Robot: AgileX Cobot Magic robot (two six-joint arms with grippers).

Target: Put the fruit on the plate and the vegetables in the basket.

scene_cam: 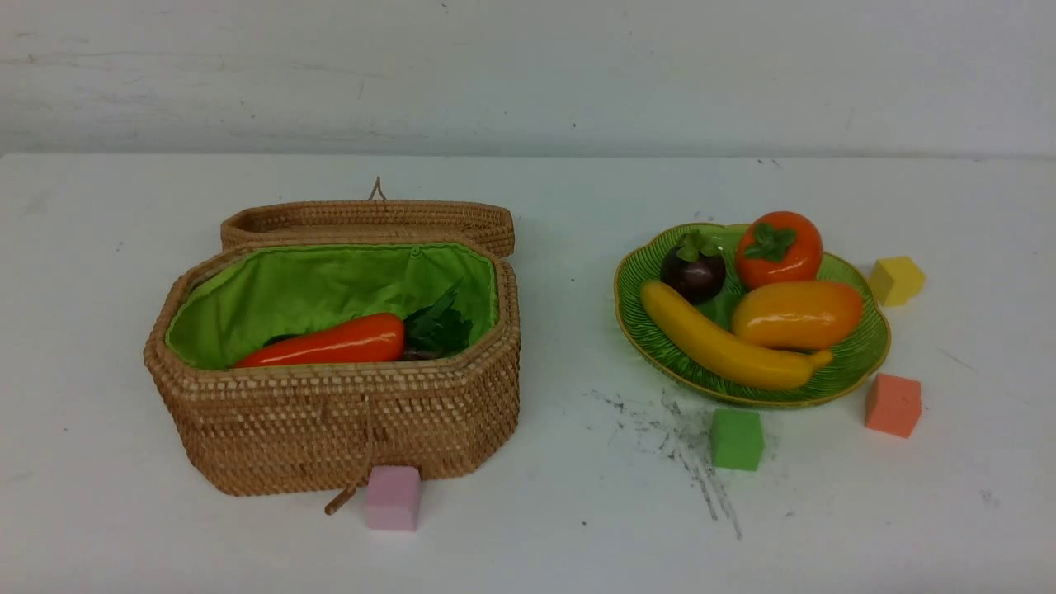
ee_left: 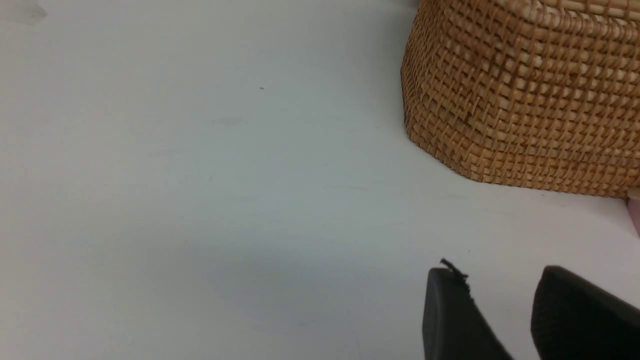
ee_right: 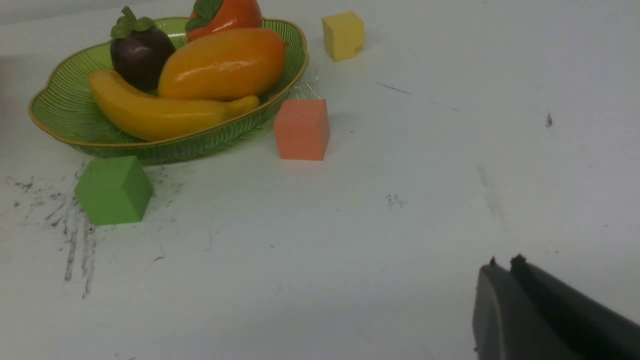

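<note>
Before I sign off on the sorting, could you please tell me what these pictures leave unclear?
- Basket floor: front view, hidden by its near wall and the red-orange vegetable; only leaves show beside it.
- Basket contents: left wrist view, cut off by the frame edge.
- Persimmon: right wrist view, cropped at the edge.

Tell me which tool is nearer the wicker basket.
Left. The left tool hovers over bare table just off the basket wall; the right tool is on the near side of the plate, with no basket in its view.

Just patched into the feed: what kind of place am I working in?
Likely a lab test bench, not a kitchen: bare scuffed white table, blank white wall, toy banana and foam green cube.
</note>
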